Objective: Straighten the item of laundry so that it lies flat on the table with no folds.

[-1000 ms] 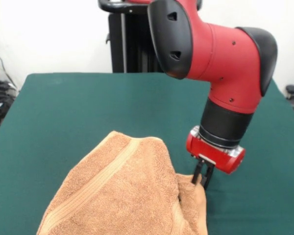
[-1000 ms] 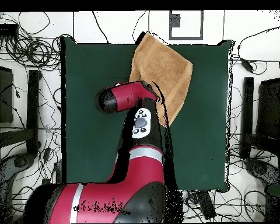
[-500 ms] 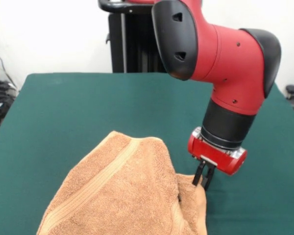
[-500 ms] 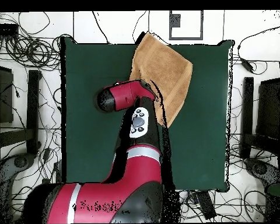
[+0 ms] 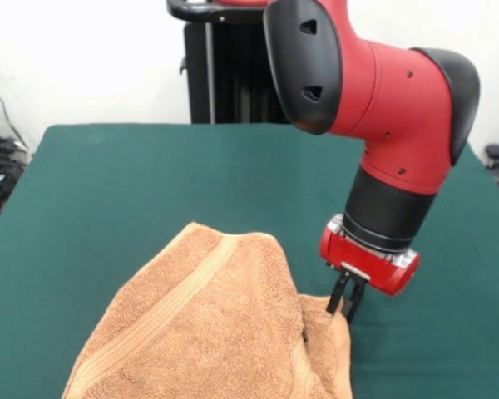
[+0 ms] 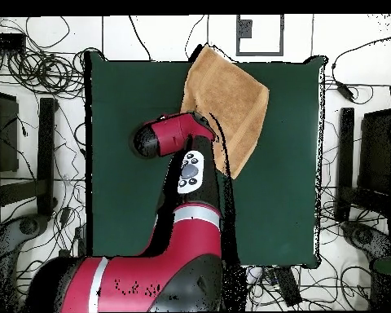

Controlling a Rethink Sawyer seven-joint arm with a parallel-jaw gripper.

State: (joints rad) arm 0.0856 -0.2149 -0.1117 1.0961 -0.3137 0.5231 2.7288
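The black two-fingered gripper (image 5: 347, 309) is pinched on a raised corner of the small orange-tan terry towel (image 5: 208, 332), which lies rumpled and folded on the dark green felt-topped table (image 5: 133, 183). No readable writing shows.

towel (image 5: 208, 324): orange-tan terry, with a paler woven band running along it (a second band shows near the lower edge)
bench (image 5: 150, 183): dark green, plain, felt-like
arm (image 5: 382, 91): red shell with black joint covers
gripper (image 5: 348, 309): black fingers under a red wrist block
wall (image 5: 83, 58): white
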